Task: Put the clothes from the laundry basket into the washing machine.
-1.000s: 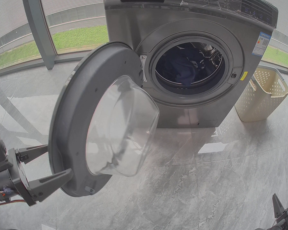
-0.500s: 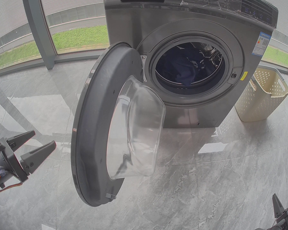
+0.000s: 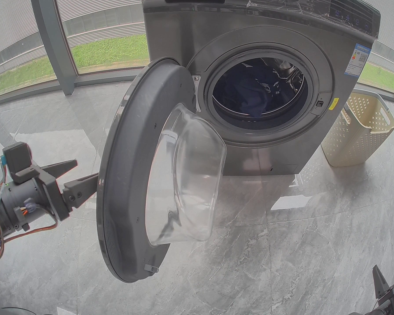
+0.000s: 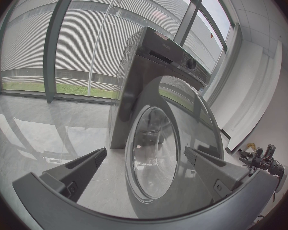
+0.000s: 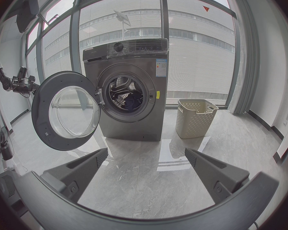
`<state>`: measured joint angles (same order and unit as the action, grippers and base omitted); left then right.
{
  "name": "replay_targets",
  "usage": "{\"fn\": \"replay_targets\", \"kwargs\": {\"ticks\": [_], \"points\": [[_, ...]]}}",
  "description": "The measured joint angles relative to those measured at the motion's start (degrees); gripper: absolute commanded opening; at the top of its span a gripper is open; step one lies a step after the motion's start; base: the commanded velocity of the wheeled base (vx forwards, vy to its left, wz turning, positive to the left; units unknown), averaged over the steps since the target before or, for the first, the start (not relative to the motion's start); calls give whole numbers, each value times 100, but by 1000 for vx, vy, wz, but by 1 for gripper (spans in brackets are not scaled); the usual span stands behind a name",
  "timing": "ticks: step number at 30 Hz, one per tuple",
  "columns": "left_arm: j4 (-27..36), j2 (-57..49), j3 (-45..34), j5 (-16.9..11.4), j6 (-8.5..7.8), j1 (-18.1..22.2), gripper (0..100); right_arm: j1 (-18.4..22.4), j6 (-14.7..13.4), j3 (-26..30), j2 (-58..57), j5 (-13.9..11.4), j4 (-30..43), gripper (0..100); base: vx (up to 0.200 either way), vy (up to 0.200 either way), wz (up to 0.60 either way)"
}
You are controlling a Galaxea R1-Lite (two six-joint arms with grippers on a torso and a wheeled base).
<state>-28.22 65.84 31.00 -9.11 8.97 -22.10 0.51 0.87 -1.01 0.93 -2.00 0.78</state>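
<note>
Head view, left gripper (image 3: 86,171) spread beside round glass-domed door (image 3: 131,154), right gripper (image 5: 144,150) spread

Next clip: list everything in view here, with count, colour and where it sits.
washing machine: one, grey, straight ahead in front of the windows.
door: one, grey with a clear middle, swung open to the machine's left.
clothes: one heap, dark blue, inside the machine.
laundry basket: one, cream, on the floor to the right of the machine.
floor: one, glossy grey marbled tiles, all around.
windows: several, clear, behind the machine.
left pincer: one, dark grey, open, at the door's outer side.
right pincer: one, dark grey, open, low on the right, apart from the machine.
</note>
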Motion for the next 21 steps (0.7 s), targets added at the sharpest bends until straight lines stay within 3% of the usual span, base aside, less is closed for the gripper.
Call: {"fn": "replay_targets", "kwargs": {"ticks": [7, 21], "points": [[-33, 692, 579, 46, 22, -496, 100, 1, 0, 0, 0, 1, 0, 100, 0, 0, 0], [-76, 1985, 1726, 249, 38, -1106, 100, 1, 0, 0, 0, 0, 1, 100, 0, 0, 0]]}}
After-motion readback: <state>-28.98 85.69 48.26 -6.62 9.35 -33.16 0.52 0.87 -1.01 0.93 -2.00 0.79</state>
